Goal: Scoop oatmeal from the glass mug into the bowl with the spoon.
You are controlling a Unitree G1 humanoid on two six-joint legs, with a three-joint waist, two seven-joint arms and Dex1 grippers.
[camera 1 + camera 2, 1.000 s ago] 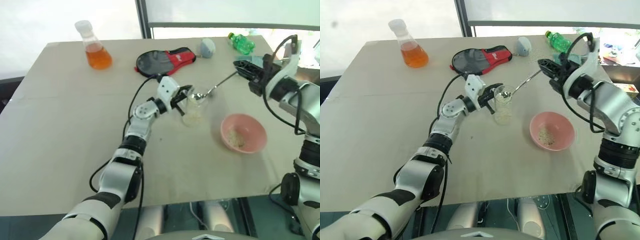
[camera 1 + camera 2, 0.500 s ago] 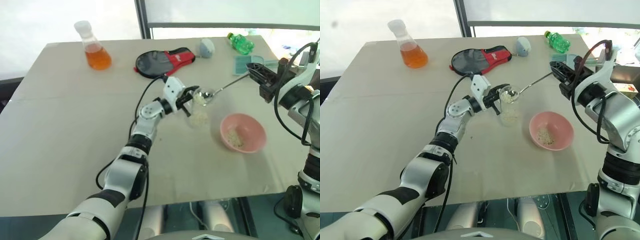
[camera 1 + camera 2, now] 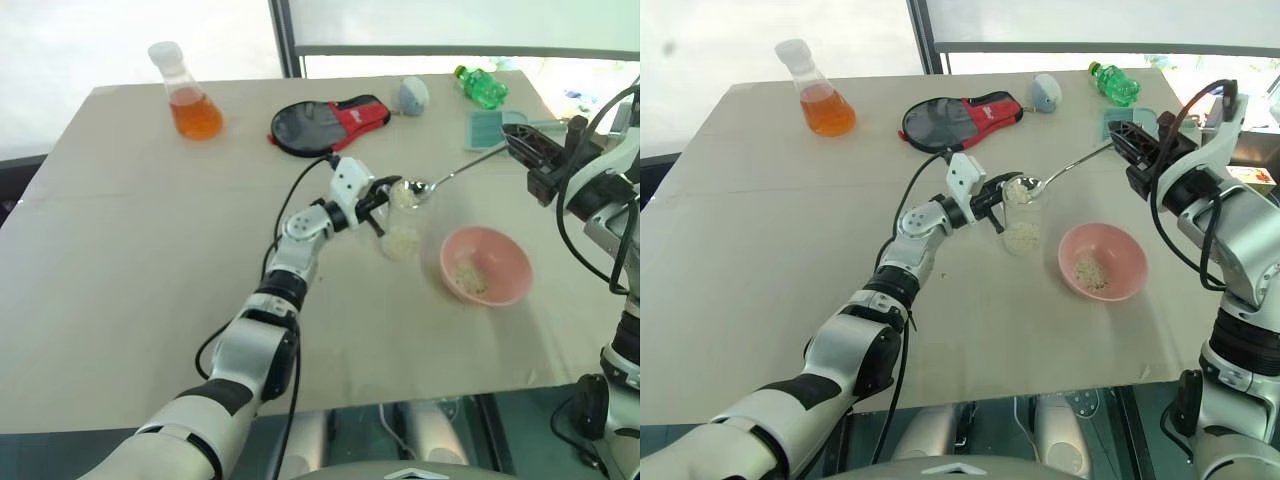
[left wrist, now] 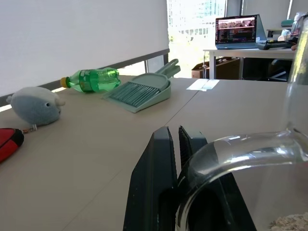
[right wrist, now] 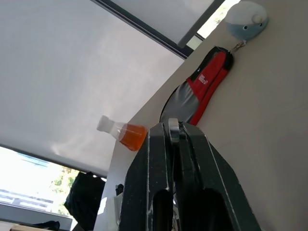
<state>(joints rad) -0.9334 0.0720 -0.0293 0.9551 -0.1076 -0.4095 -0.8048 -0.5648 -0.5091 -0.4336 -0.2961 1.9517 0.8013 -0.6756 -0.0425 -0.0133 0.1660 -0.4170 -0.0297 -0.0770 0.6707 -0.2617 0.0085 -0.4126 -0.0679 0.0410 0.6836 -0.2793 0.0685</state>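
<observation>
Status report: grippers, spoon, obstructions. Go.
Left gripper shut on glass mug handle. Right gripper shut on spoon, head heaped with oatmeal above mug. Bowl unobstructed.

Nothing on the table is showing lettering I can make out. The red and black mitt [image 5: 204, 91] is carrying a small white label, but its print is too tiny to read. The laptop screen [image 4: 235, 29] on the far desk is glowing with images, with no legible words.
</observation>
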